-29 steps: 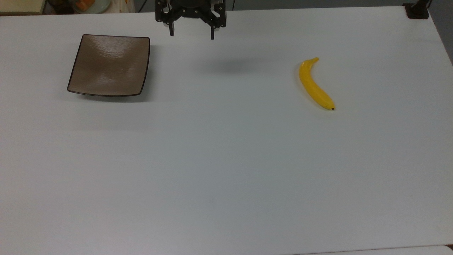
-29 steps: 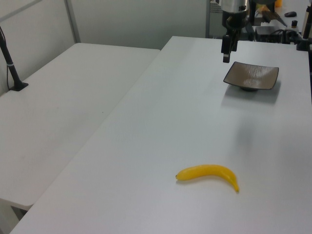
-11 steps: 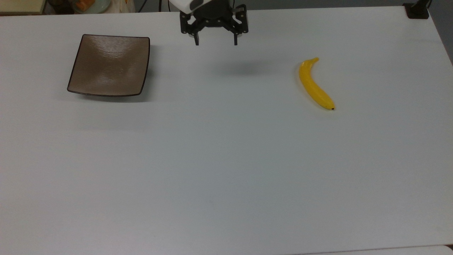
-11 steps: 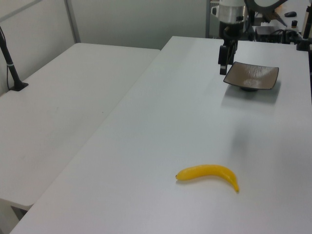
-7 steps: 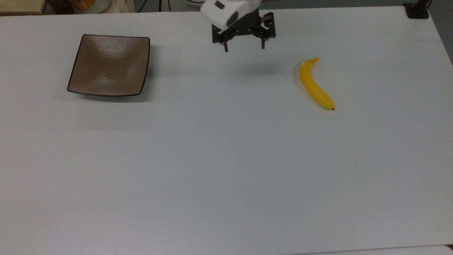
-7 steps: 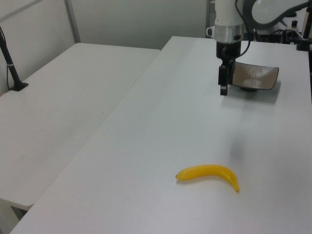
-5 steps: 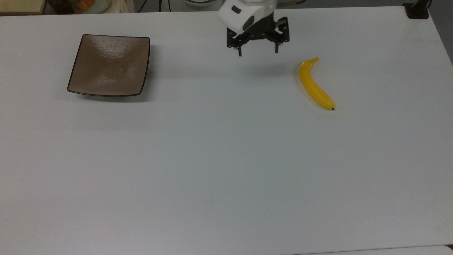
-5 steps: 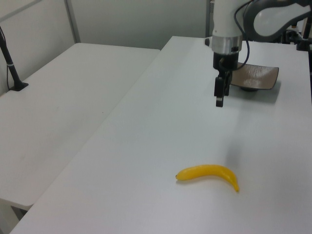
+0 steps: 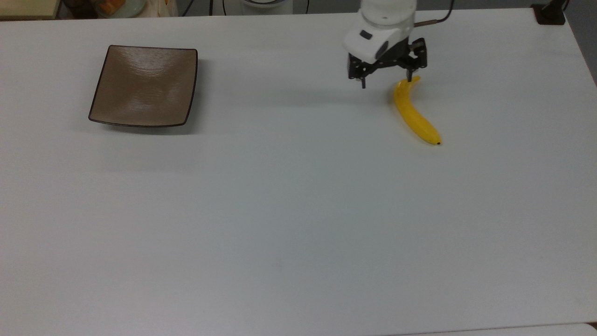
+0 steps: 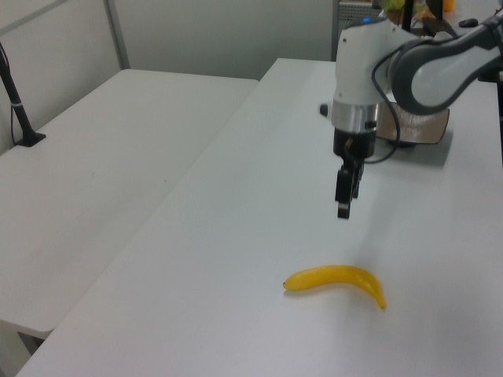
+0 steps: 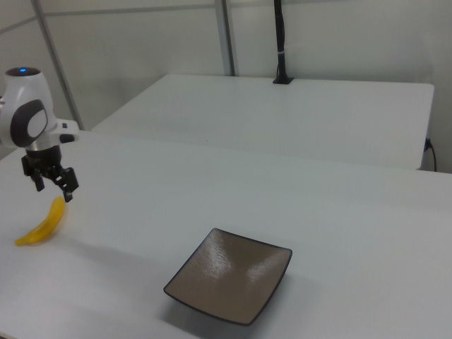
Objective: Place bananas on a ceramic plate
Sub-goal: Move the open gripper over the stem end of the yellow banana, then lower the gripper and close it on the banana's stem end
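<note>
A slim yellow banana (image 9: 414,114) lies flat on the white table at the top view's right, also seen in the left view (image 10: 338,279) and the right view (image 11: 41,224). The square brown ceramic plate (image 9: 144,86) (image 11: 229,284) rests bare at the top view's upper left, far from the banana; in the left view the arm partly hides the plate (image 10: 420,126). My gripper (image 9: 386,82) hovers open above the table beside the banana's stem end, with nothing between its fingers (image 10: 344,196) (image 11: 54,189).
A second white table (image 10: 102,181) stands alongside at the left view's left. A black post base (image 9: 549,13) sits at the top view's upper right corner. Clutter lies beyond the top view's far edge (image 9: 116,7).
The gripper has travelled from near the plate toward the top view's right and come lower, arriving beside the banana's stem end. Banana and plate have not moved.
</note>
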Controlling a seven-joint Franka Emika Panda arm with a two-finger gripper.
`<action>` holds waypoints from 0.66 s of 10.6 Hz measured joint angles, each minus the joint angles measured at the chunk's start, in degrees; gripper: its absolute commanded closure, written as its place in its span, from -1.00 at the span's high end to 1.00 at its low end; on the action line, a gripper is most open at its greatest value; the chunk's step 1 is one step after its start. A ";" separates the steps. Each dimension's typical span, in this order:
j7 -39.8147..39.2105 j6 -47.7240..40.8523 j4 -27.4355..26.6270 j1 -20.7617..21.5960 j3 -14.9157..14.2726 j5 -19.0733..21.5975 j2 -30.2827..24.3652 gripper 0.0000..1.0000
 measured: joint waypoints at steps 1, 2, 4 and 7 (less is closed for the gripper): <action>0.84 1.31 -0.01 1.07 0.77 0.00 1.30 1.00; 1.47 2.16 -0.01 1.70 1.30 0.00 2.44 1.00; 1.93 2.89 -0.04 2.02 1.88 0.00 4.76 1.00; 1.93 5.00 -0.03 3.70 2.10 0.00 8.27 0.90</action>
